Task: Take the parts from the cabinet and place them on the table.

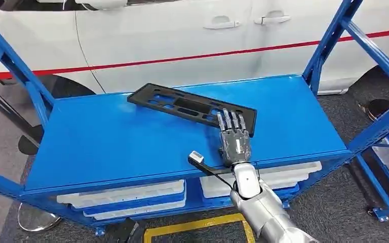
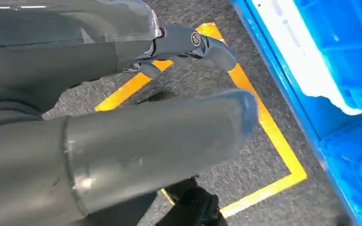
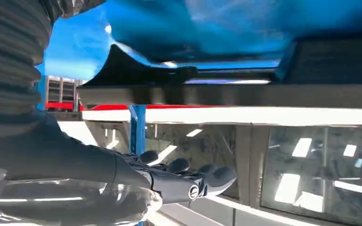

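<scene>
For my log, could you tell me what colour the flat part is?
Black part, clearest in the head view.

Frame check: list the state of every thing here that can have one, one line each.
black plastic panel: lying flat on the blue shelf top, angled, right end under the fingertips.
right hand: fingers extended, resting on the panel's end, not gripping.
left hand: hanging over the floor, holding nothing.
white bins: stowed on the lower shelf.

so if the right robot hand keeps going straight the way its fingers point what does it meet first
The black plastic panel lying on the blue shelf top. The right robot hand points across the shelf, its fingertips already at or over the panel's near edge; whether they touch it is unclear.
</scene>
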`<action>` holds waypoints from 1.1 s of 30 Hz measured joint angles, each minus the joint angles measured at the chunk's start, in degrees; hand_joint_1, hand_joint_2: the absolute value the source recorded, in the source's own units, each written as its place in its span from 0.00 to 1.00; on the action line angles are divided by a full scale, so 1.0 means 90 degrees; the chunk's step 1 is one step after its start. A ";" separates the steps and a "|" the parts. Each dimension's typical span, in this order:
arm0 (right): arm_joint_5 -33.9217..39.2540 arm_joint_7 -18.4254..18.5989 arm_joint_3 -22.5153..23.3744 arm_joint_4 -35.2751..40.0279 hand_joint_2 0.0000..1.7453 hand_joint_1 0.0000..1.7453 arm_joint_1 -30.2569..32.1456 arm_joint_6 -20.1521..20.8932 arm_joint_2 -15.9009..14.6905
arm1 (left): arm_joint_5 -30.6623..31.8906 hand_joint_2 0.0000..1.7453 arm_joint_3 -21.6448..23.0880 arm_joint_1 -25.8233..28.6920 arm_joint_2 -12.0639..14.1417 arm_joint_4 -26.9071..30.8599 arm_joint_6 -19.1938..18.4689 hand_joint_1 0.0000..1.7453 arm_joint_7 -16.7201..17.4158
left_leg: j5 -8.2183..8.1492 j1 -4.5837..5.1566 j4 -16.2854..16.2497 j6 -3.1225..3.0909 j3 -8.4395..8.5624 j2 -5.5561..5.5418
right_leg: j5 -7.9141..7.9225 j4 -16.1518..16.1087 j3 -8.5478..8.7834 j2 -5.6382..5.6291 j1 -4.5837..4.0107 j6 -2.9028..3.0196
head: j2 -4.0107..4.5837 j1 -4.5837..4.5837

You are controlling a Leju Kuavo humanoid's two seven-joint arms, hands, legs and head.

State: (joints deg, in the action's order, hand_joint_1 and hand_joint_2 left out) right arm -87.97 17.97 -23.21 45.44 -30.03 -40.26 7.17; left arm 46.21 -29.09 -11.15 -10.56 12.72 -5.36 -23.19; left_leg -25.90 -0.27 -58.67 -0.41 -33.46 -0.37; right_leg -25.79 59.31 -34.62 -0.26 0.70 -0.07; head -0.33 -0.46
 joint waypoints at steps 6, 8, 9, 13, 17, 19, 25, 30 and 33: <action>0.0000 0.0000 0.0080 0.0012 1.00 0.00 0.0027 0.0002 -0.0017 | 0.0000 0.00 0.0005 -0.0016 -0.0005 0.0002 -0.0005 0.00 -0.0007 | 0.0089 -0.0026 0.0125 -0.0231 0.0037 0.0024 | -0.0642 0.1071 -0.0504 0.0009 0.0014 -0.0126 | 0.0000 0.0002; 0.0000 -0.0007 0.0107 0.0012 1.00 0.00 0.0080 0.0002 -0.0044 | 0.0017 0.00 0.0012 -0.0005 -0.0002 0.0002 -0.0061 0.00 -0.0022 | 0.0040 -0.0007 0.0119 -0.0270 0.0032 0.0018 | -0.0877 0.1921 -0.0953 0.0009 0.0014 -0.0138 | 0.0000 0.0002; 0.0000 -0.0012 0.0119 0.0012 1.00 0.00 0.0082 0.0002 -0.0046 | 0.0024 0.00 0.0019 0.0002 -0.0002 0.0002 -0.0078 0.00 -0.0032 | -0.0026 -0.0005 0.0118 -0.0273 0.0048 0.0008 | -0.0767 0.1942 -0.0997 0.0010 0.0015 -0.0137 | 0.0000 0.0000; 0.0000 -0.0039 0.0202 0.0012 1.00 0.00 0.0075 0.0002 -0.0046 | 0.0044 0.00 0.0051 0.0021 -0.0010 0.0000 -0.0097 0.00 -0.0061 | -0.0110 -0.0006 0.0034 -0.0192 0.0184 0.0004 | 0.0119 0.0183 -0.0155 0.0012 0.0004 -0.0042 | 0.0000 0.0002; -0.0002 -0.0083 0.0243 0.0049 1.00 0.00 0.0067 -0.0010 -0.0049 | 0.0022 0.00 0.0056 0.0011 -0.0012 0.0002 -0.0063 0.00 -0.0080 | -0.0127 0.0018 0.0029 -0.0060 0.0147 -0.0004 | 0.0058 0.0063 -0.0148 -0.0010 -0.0047 0.0028 | 0.0000 -0.0002; -0.0002 -0.0087 0.0265 0.0090 1.00 0.00 0.0046 -0.0007 -0.0049 | 0.0024 0.00 0.0056 0.0004 -0.0012 0.0002 -0.0051 0.00 -0.0112 | -0.0273 0.0006 -0.0135 0.0027 0.0116 0.0006 | 0.0064 -0.0016 -0.0061 0.0007 0.0009 0.0105 | 0.0000 -0.0002; -0.0002 -0.0102 0.0267 0.0090 1.00 0.00 0.0050 0.0000 -0.0049 | 0.0022 0.00 0.0058 0.0023 -0.0012 0.0002 -0.0049 0.00 -0.0121 | -0.0673 -0.0036 -0.1730 0.0112 -0.0813 0.0009 | 0.0004 -0.0011 -0.0009 0.0017 -0.0003 0.0171 | 0.0000 -0.0007; -0.0002 -0.0075 0.0279 0.0090 1.00 0.00 0.0048 0.0002 -0.0056 | 0.0019 0.00 0.0058 -0.0021 -0.0012 0.0002 -0.0041 0.00 -0.0134 | 0.0044 0.0016 0.0017 -0.0025 -0.0030 0.0001 | -0.0031 -0.0008 0.0029 -0.0002 -0.0025 0.0057 | 0.0000 -0.0005; -0.0002 -0.0019 0.0282 0.0097 1.00 0.00 0.0050 0.0002 -0.0068 | 0.0012 0.00 0.0061 0.0020 -0.0041 0.0002 0.0020 0.00 -0.0151 | 0.0084 0.0003 0.0110 -0.0147 0.0013 -0.0001 | -0.0018 -0.0068 0.0070 -0.0004 -0.0023 -0.0068 | 0.0000 -0.0007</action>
State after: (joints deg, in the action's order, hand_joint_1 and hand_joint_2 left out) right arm -88.00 17.79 -20.68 46.32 -29.58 -40.24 6.56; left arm 46.31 -28.55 -10.97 -10.93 12.74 -5.18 -24.55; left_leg -25.15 -0.24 -57.69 -1.74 -33.34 -0.38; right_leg -25.95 58.70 -33.99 -0.30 0.49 -0.68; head -0.33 -0.52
